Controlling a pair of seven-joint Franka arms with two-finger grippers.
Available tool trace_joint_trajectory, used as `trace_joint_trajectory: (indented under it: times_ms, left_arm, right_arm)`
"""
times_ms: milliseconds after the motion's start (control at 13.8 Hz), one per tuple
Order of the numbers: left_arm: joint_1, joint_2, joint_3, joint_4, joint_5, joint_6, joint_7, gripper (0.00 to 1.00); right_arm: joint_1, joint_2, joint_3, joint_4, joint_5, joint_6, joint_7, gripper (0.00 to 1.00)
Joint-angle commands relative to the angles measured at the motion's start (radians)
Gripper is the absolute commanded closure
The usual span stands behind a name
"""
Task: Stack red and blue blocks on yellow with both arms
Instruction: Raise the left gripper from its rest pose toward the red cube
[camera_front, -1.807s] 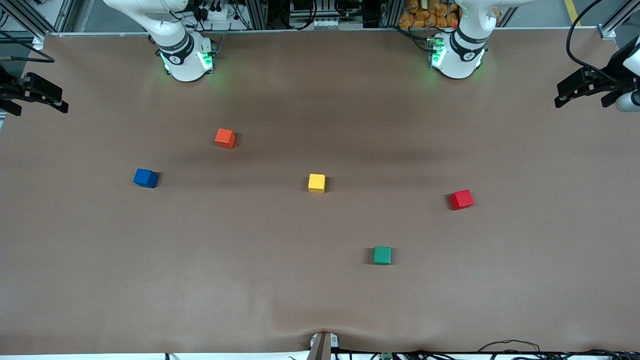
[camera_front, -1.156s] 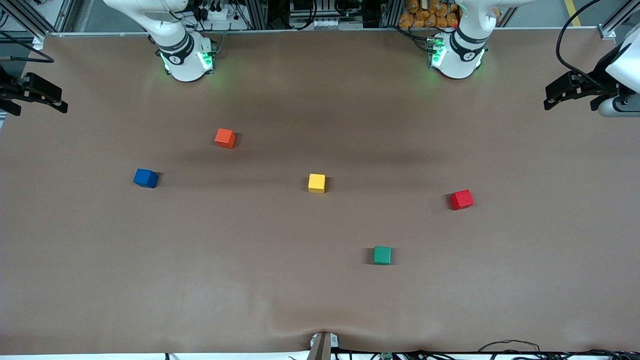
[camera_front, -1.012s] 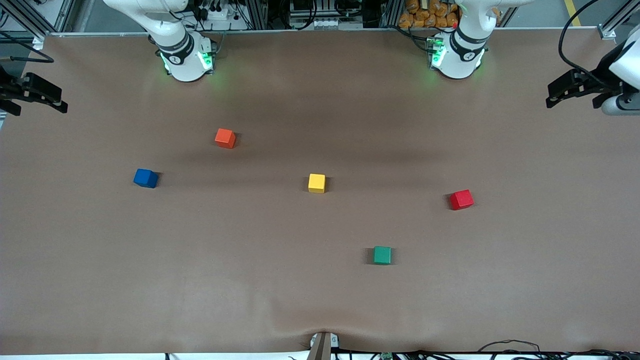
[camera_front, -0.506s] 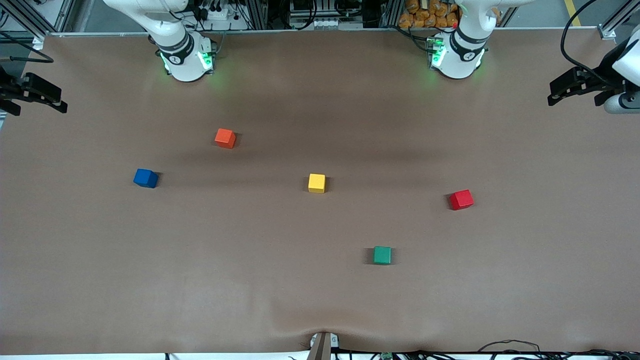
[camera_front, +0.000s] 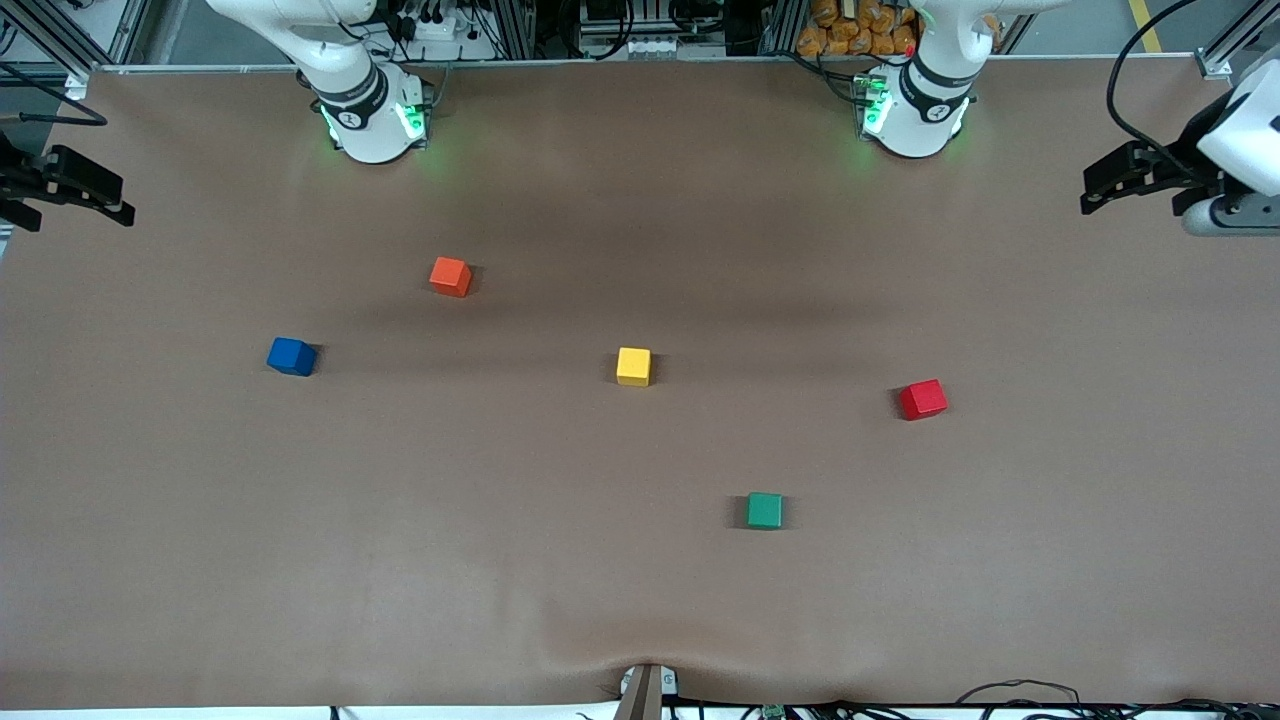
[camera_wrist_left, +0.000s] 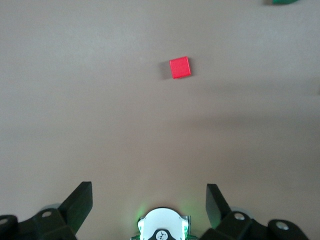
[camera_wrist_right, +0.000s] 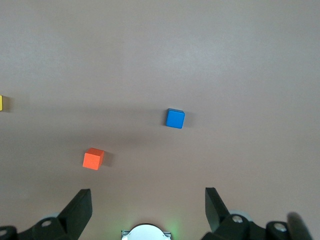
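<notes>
- Red block (camera_front: 922, 399) sits on the desk (camera_front: 640, 600) toward the left arm's end; your left end effector (camera_front: 1100, 185), spread wide and empty, hangs over that end's edge, closest to it.
- Blue block (camera_front: 291, 356) lies toward the right arm's end; the right end effector (camera_front: 95, 195), also wide and empty, waits there.
- Yellow block (camera_front: 633, 366) sits between them, mid-desk.

A wide brown table (camera_front: 640, 600) stands before aluminium framing (camera_front: 520, 25) strung with cables (camera_front: 1020, 692).
</notes>
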Motion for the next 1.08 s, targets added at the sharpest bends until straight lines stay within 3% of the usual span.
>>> trace_joint_trajectory:
  times_ms: [0, 506, 1012]
  left_arm:
    - [0.003, 0.0, -0.008, -0.05, -0.019, -0.009, -0.009, 0.0]
    - [0.005, -0.009, -0.051, -0.061, -0.019, -0.012, -0.012, 0.0]
    - [0.008, -0.017, -0.051, -0.06, -0.019, -0.011, -0.01, 0.0]
  right_arm:
    - [-0.013, 0.008, 0.008, 0.017, 0.007, -0.008, -0.001, 0.0]
    - [-0.017, 0.008, 0.008, 0.017, 0.008, -0.008, -0.001, 0.0]
    - [-0.017, 0.008, 0.008, 0.017, 0.01, -0.008, -0.001, 0.0]
